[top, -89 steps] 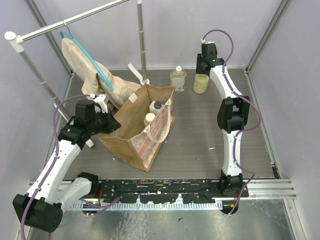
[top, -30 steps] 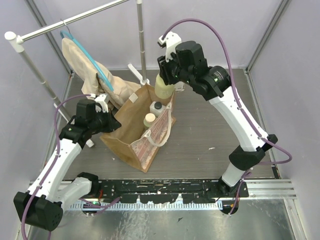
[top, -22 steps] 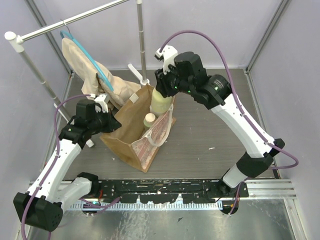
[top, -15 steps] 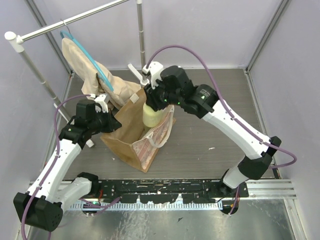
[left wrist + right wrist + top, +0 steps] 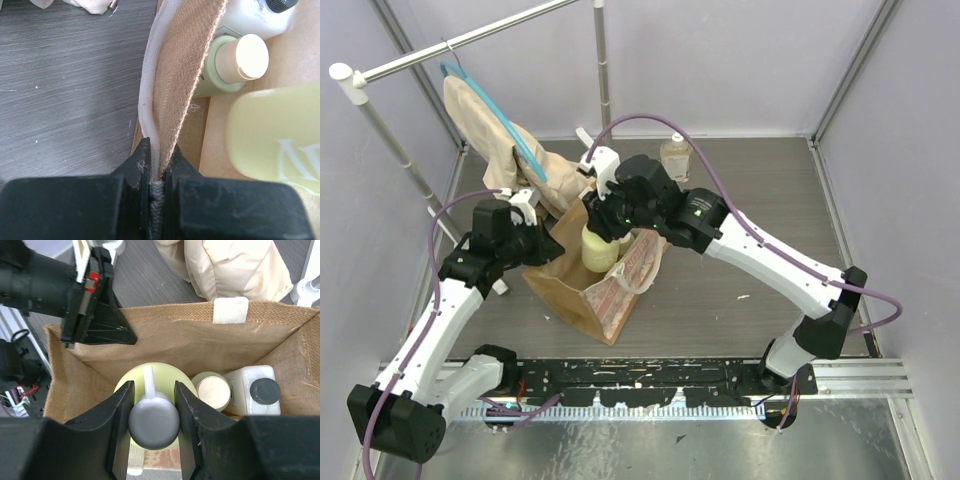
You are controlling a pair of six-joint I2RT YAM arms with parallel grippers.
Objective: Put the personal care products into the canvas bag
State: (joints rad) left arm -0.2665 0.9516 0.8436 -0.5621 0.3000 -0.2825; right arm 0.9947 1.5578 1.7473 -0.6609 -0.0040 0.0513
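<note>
The canvas bag [image 5: 582, 292] stands open at the table's middle left. My left gripper [image 5: 156, 159] is shut on the bag's rim and cream strap [image 5: 155, 95], holding the left wall up. My right gripper [image 5: 152, 421] is shut on the white pump cap of a yellow-green bottle [image 5: 597, 247] and holds it lowered inside the bag; the bottle also shows in the left wrist view [image 5: 272, 135]. Inside the bag stand the other yellow-green bottle [image 5: 213, 390] and the white rectangular bottle with black cap [image 5: 257, 390]. The squat amber bottle [image 5: 674, 153] stands on the table at the back.
A beige garment [image 5: 490, 130] on a blue hanger hangs from a metal rail [image 5: 470, 40] at the back left, its hem lying behind the bag. A vertical pole [image 5: 603, 80] stands just behind the bag. Purple walls close in the sides.
My right arm has carried the yellow-green bottle from the back right of the table leftward and forward and down into the bag. My left gripper has kept its hold on the bag's rim.
</note>
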